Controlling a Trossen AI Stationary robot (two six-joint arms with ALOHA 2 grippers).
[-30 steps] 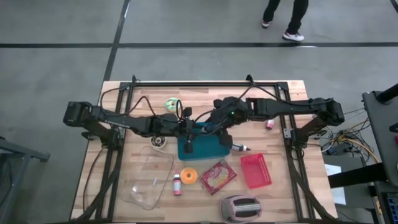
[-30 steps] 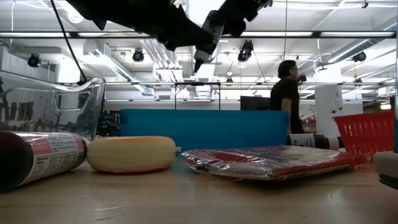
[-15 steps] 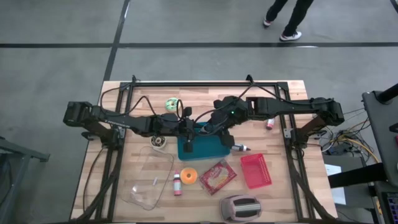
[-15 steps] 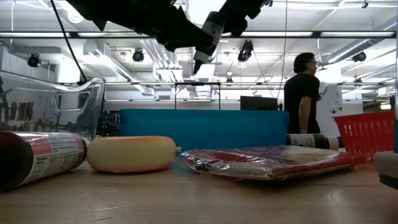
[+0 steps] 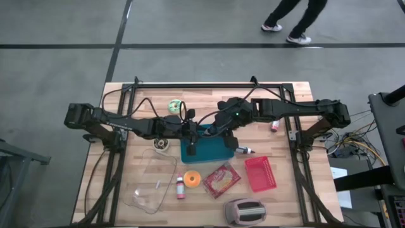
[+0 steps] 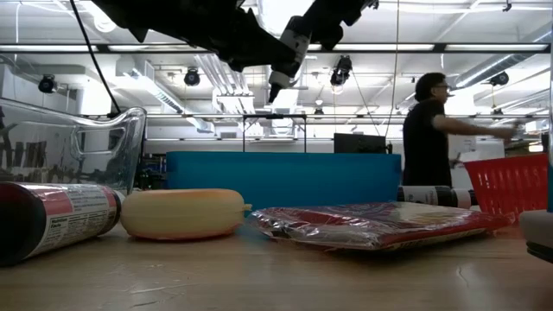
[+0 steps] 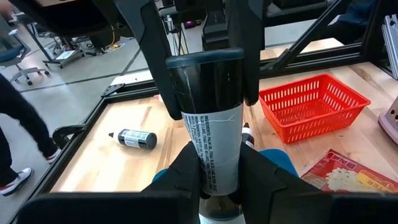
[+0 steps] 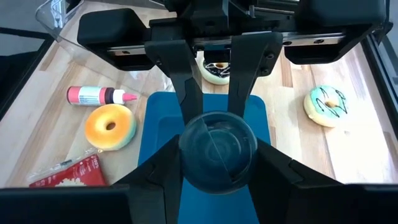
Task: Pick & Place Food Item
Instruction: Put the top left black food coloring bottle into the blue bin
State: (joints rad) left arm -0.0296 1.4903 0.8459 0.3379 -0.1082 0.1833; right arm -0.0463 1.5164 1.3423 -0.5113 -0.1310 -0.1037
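Bottle (image 7: 210,155), dark with white label, pinched by left gripper (image 7: 214,177) and right gripper (image 8: 217,171) above blue tray (image 5: 205,149) on worktop (image 5: 285,190). Right wrist view: yellow donut (image 8: 110,126), pink bottle (image 8: 96,96) beside tray. Left wrist view: red basket (image 7: 313,106) beyond.

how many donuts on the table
3: a green-iced donut near the far edge, a white donut left of the blue tray, an orange donut in front of it. None seem hidden.
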